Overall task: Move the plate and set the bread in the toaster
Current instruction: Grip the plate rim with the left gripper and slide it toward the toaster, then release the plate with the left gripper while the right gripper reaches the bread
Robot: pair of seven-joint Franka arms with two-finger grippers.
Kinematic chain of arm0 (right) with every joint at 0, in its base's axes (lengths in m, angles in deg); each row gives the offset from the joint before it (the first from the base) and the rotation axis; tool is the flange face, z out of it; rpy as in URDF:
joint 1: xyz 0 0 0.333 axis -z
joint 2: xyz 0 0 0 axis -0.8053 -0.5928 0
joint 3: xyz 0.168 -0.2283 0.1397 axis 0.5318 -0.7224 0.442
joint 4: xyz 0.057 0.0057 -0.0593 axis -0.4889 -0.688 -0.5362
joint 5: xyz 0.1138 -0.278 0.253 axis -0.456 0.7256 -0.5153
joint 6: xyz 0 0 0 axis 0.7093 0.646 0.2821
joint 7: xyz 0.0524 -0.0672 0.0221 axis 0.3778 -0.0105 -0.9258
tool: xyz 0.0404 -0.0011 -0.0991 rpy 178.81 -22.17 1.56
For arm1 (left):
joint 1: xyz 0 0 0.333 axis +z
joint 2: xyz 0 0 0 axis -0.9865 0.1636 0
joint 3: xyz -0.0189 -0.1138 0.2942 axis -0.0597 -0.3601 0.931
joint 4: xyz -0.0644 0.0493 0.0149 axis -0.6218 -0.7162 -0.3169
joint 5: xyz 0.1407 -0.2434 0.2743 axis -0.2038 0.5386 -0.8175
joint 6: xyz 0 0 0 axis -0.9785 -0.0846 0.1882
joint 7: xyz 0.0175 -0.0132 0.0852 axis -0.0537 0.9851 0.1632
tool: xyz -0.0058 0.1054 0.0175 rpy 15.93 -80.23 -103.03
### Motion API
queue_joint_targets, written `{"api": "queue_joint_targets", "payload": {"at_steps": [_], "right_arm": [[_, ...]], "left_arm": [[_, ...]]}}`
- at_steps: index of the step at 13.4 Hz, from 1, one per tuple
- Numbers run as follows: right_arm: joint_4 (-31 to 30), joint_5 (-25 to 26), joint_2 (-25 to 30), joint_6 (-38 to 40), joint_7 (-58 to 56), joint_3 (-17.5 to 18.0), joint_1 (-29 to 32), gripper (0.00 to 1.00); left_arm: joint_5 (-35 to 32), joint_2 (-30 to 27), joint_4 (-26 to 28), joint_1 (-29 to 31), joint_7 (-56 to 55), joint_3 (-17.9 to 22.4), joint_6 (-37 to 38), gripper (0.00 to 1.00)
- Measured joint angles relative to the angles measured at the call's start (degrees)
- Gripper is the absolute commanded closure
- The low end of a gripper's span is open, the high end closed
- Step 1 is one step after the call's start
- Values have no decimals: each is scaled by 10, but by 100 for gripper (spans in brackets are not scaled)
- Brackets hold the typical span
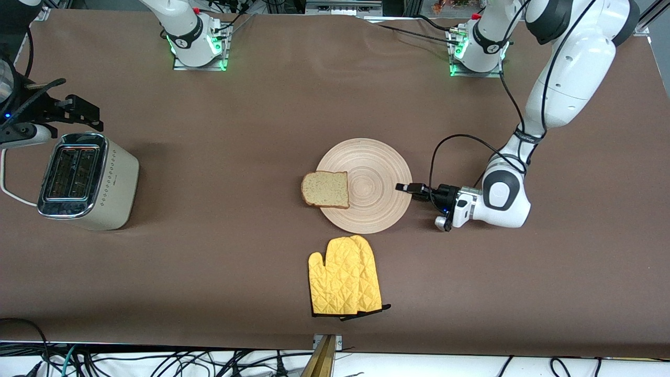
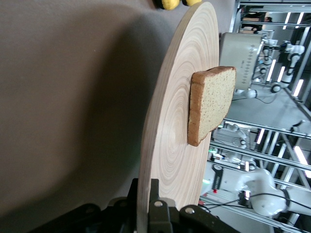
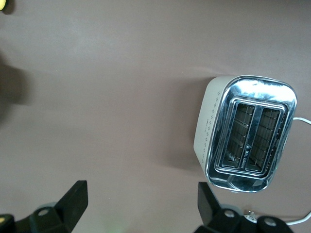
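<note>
We see a brown table [image 1: 220, 262] with two Franka arms at work. Our left arm reaches down low toward the middle of the table, its left claw [image 1: 404, 187] pinched narrow on the rim of the plate [image 1: 374, 183]; the left wrist view shows the plate [image 2: 170, 141] edge running between the fingers [image 2: 156, 213]. Just past that claw, at the plate's edge toward the right arm's end, the bread [image 1: 325, 189] lies flat, one side overhanging the rim. From the claw's own camera the bread [image 2: 210, 102] sits on the wood well clear of the fingers.

The toaster [image 1: 86, 180] stands at the right arm's end of the table, chrome top up, both slots showing, white cord [image 1: 13, 195] trailing off its end. Our right claw [image 1: 78, 112] hangs spread wide in the air just beside the toaster, whose slots [image 3: 251, 141] lie beyond one fingertip [image 3: 73, 199] in the right wrist view.

A yellow quilted oven mitt [image 1: 345, 283] lies nearer the front camera than the plate.
</note>
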Motion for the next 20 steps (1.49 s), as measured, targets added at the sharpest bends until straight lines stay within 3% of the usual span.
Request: {"api": "queue_joint_targets", "payload": {"at_steps": [3,4,5,6,9,11,17,20], "right_arm": [[0,0,0,0,0,0,0,0],[0,0,0,0,0,0,0,0],[0,0,0,0,0,0,0,0],[0,0,-1,0,0,0,0,0],[-2,-7,-10,0,0,1,-1,0],[-4,-48,-22,-1,0,3,-3,0],[-21,-203,-96,-101,24,5,-56,0],[-39,-279,-138,-162,23,6,-85,0]], "left_arm": [[21,4,2,-27,18,0,-32,100],[29,11,3,-32,33,1,-40,89],[40,12,4,-32,42,1,-38,28],[45,13,5,-31,45,1,-37,0],[49,12,2,-25,56,2,-31,0],[37,1,-4,-11,63,5,-21,0],[-182,-87,-34,80,30,9,64,0],[-289,-128,-90,103,-14,15,144,0]]}}
